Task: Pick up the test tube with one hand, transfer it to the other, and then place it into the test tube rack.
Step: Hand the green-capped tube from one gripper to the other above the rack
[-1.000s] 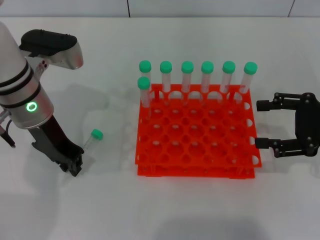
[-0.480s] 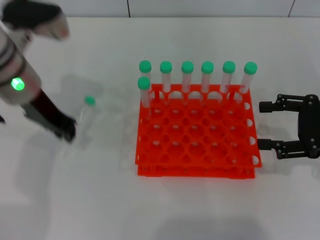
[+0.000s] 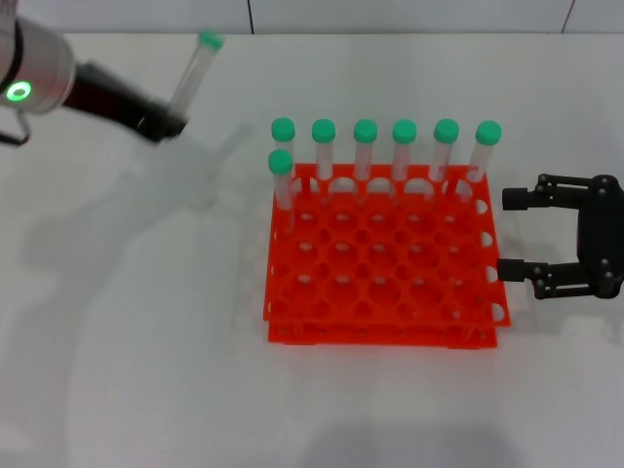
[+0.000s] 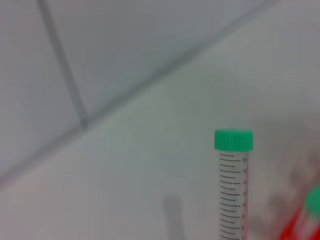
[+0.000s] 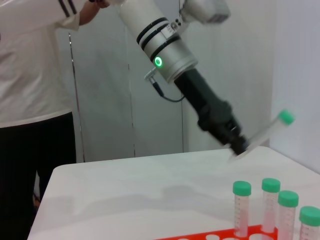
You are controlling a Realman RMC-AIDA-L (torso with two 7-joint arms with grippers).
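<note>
My left gripper (image 3: 168, 125) is shut on the test tube (image 3: 192, 73), a clear tube with a green cap, and holds it in the air at the far left, cap tilted up. The tube shows at the lower right of the left wrist view (image 4: 233, 187) and shows in the right wrist view (image 5: 265, 132) at the left gripper's tip (image 5: 239, 146). The orange-red test tube rack (image 3: 382, 255) stands at the table's middle with several green-capped tubes (image 3: 405, 146) along its far row. My right gripper (image 3: 509, 234) is open and empty beside the rack's right edge.
The white table (image 3: 146, 370) lies around the rack. A person in a white top (image 5: 35, 75) stands beyond the table's far side in the right wrist view. A wall runs along the table's back edge (image 4: 100, 60).
My left gripper has lifted the tube off the table and carried it up and toward the far side. The right gripper has barely shifted beside the rack.
</note>
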